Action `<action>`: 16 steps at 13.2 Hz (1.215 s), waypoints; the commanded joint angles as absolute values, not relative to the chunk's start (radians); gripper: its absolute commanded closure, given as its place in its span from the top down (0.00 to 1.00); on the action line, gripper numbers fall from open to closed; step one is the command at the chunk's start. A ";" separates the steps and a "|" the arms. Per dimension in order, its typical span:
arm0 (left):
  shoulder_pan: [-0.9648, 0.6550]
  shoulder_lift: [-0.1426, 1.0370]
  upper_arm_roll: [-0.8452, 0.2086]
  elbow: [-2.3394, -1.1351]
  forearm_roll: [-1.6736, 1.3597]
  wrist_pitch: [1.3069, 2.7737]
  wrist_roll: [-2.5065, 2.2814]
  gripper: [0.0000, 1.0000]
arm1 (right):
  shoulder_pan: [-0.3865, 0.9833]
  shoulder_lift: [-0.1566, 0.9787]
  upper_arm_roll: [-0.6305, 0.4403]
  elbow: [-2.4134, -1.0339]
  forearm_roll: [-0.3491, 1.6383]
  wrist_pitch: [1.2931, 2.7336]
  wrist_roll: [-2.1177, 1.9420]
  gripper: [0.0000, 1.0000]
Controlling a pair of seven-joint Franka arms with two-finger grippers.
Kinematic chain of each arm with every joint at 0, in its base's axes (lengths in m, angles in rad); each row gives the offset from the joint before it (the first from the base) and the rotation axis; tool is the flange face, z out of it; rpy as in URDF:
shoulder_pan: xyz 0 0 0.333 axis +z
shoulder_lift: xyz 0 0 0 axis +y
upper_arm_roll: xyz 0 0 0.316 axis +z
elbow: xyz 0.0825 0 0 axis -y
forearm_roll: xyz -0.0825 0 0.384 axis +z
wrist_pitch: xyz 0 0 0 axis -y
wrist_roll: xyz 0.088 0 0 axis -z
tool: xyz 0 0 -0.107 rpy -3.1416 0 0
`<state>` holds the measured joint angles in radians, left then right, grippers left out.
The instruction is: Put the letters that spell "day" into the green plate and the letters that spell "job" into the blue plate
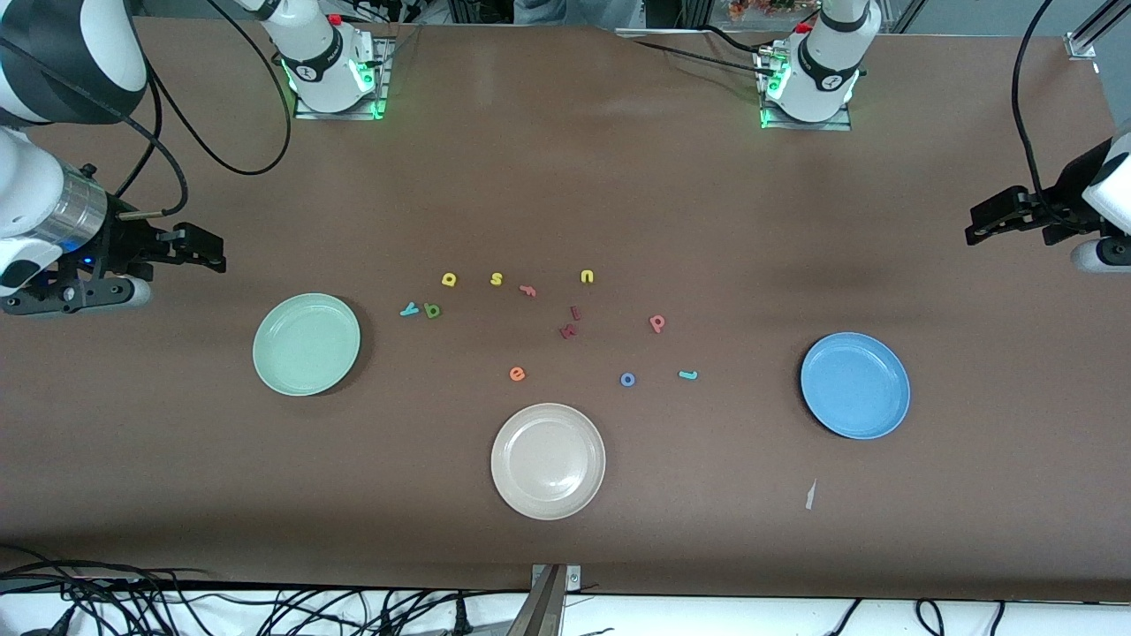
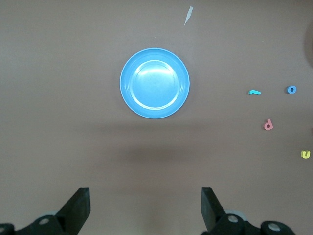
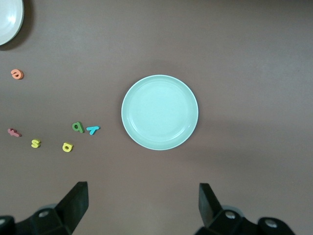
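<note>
Left end effector hangs wide over the desk's left-arm end near the blue plate; right end effector wide, empty beside the green plate, staged for sorting.

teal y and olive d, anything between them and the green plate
Nothing visible does. The teal y and olive d lie beside the green plate, with only bare table between them.

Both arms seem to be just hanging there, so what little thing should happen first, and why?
Probably the right gripper, open near the green plate, should reach for the teal "y", the letter closest to that plate. All three plates are empty, and no letter has been picked up yet.
</note>
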<state>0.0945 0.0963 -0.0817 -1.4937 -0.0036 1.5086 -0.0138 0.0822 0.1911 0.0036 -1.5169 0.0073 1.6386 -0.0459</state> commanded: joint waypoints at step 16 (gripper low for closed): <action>-0.276 0.510 -0.155 -1.752 0.021 2.320 -0.865 1.00 | 0.150 0.288 0.050 -1.751 0.031 2.056 -0.026 1.00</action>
<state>-0.2241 0.4381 -0.1666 -1.7645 -0.0036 2.2432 -0.7691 0.1501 0.3088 0.0179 -1.6502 0.0153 1.9470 -0.0408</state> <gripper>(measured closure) 0.000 0.000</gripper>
